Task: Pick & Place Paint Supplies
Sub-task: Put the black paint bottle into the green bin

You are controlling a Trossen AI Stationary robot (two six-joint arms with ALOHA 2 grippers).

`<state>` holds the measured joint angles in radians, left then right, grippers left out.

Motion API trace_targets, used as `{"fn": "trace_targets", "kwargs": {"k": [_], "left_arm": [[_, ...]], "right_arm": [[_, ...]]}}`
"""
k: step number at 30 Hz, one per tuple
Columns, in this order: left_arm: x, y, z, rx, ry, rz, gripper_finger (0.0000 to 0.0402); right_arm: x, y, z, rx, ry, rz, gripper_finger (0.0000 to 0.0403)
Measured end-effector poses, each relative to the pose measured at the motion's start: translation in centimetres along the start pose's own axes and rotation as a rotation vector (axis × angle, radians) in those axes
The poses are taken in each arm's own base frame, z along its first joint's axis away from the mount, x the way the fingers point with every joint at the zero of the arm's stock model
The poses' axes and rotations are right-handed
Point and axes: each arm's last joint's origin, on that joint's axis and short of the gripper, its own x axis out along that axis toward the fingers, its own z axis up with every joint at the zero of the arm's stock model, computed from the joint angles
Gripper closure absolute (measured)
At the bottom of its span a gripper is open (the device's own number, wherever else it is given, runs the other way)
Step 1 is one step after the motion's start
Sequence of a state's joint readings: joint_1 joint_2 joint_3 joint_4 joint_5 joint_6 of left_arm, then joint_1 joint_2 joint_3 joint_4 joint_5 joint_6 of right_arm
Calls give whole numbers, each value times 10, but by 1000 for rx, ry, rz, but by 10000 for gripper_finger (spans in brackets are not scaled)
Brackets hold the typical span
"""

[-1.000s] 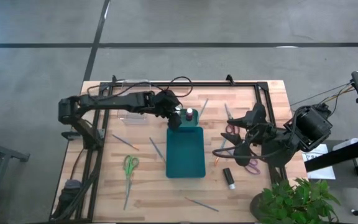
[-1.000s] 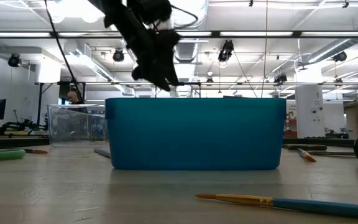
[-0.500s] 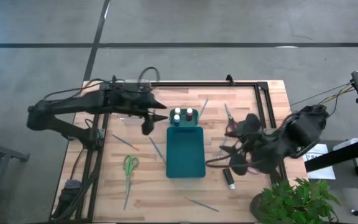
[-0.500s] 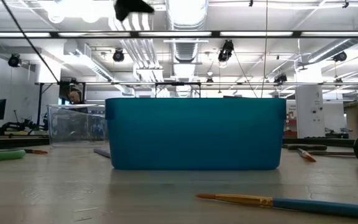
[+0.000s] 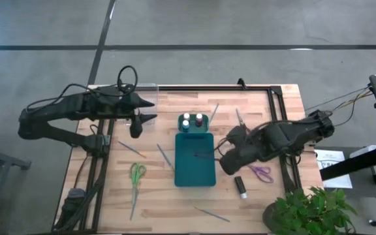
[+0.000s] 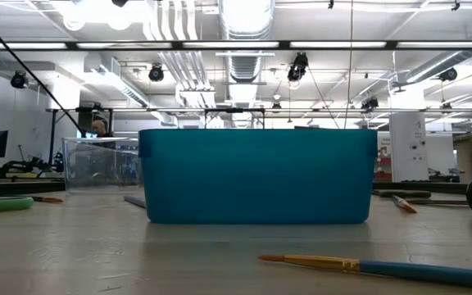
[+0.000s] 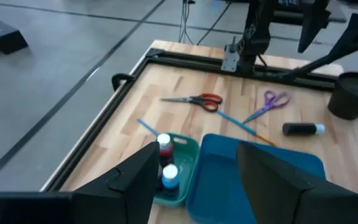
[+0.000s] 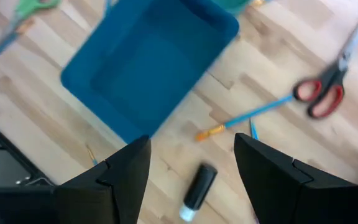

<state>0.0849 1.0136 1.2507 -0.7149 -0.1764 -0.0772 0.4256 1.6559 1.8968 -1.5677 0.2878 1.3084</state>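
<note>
Currently the left gripper (image 5: 142, 111) is up over the table's far-left area, near the clear plastic box (image 5: 138, 87), fingers spread apart with nothing between them. Right gripper (image 5: 222, 156) hangs at the right edge of the teal tray (image 5: 194, 160); its wrist view shows both fingers (image 8: 120, 180) parted over bare wood and tray rim, nothing gripped. Supplies: three small bottles, two white-capped (image 5: 186, 121) and one dark red (image 5: 199, 120), stand in the small green holder (image 5: 192, 129) touching the tray's far end. Black bottle (image 5: 240, 187) lies on its side on the wood, right of the tray near the front. Purple scissors (image 5: 261, 172) sit just right of the right gripper, partly hidden by the arm. Red scissors (image 7: 197, 99) show in the left wrist view, on the far-right part of the table; from above the arm mostly covers them, so exact spot is hard to tell. Green scissors (image 5: 136, 176) lie left of the tray toward the front. Blue-handled brush (image 8: 244, 117) lies between the tray and the red scissors. More thin brushes: one (image 5: 131, 149) left of the tray, one (image 5: 164, 157) along its left side, one (image 5: 213, 112) beyond the holder, one (image 5: 211, 214) near the front edge. Tray itself looks empty from above.
</note>
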Motion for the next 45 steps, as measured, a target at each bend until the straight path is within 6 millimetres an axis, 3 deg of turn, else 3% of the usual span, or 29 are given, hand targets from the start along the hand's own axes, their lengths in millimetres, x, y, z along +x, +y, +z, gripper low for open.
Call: {"fn": "trace_targets", "kwargs": {"k": [8,17,26,30,45], "left_arm": [[-6,2,-6,30,51,3,180],[-7,2,-7,64,51,-1,180],[-7,2,-6,60,48,-1,180],[-7,2,-6,46,48,-1,180],[-7,2,-6,7,48,0,180]], "right_arm": [[37,3,-46,149,36,-112,174],[88,5,-79,284,161,-109,174],[123,-6,-100,291,283,-156,174],[140,-7,-112,296,332,-93,174],[176,-27,-144,330,339,-83,174]]}}
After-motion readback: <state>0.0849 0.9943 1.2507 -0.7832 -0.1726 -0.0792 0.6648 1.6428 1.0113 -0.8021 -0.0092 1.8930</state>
